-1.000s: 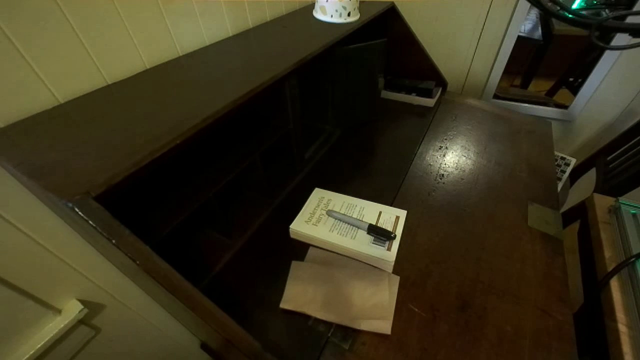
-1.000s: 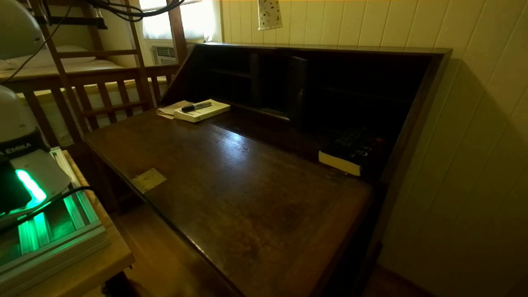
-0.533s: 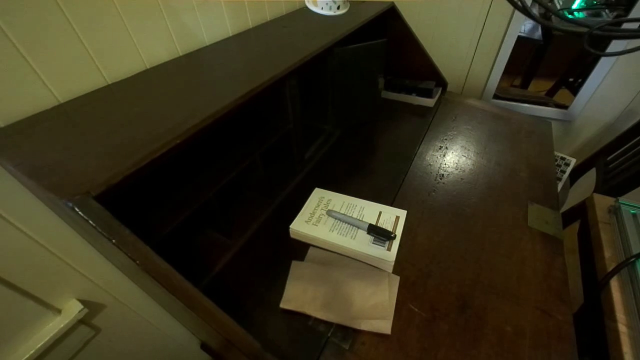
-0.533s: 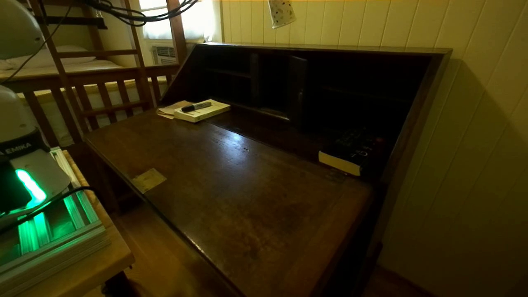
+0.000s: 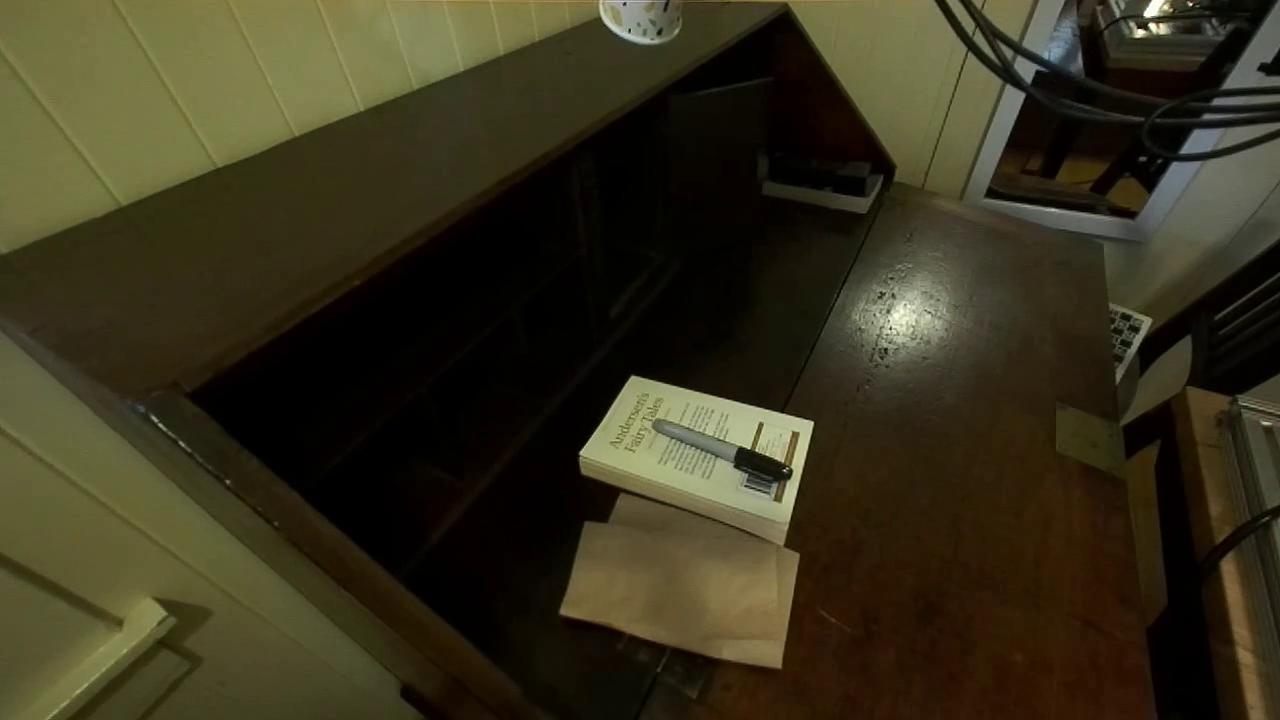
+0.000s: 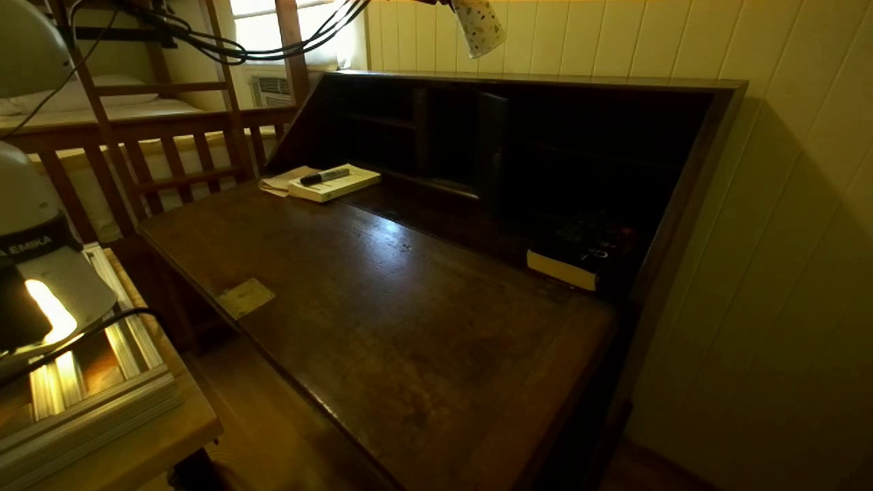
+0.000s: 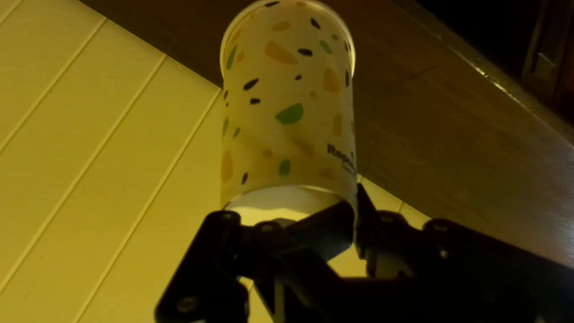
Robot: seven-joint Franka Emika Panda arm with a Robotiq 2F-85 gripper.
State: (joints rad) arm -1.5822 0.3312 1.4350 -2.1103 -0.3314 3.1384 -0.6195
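Observation:
A paper cup (image 7: 289, 103) with coloured specks hangs from my gripper (image 7: 356, 215), which is pinched on the cup's wall at its open end. One finger (image 7: 323, 231) is inside the cup, while the other finger (image 7: 367, 220) presses from outside. In both exterior views the cup (image 5: 642, 18) shows at the top edge, in the air around the height of the desk's top ledge. It leans, base down and to the right, where an exterior view shows the cup (image 6: 481, 28) against the wall. Most of the gripper is cut off in both exterior views.
On the dark desk (image 5: 960, 500) lies a white book (image 5: 640, 440) with a grey marker (image 5: 700, 440) on top. Brown paper (image 5: 680, 590) is beside it. A black book (image 6: 573, 249) sits at one end of the desk's cubbyhole, whose small door (image 6: 492, 150) stands ajar. Cables (image 6: 273, 51) hang from above.
The cup has shifted left in an exterior view and right in an exterior view, tilting more. The cables hang lower. The light on the robot's base went from green to white.

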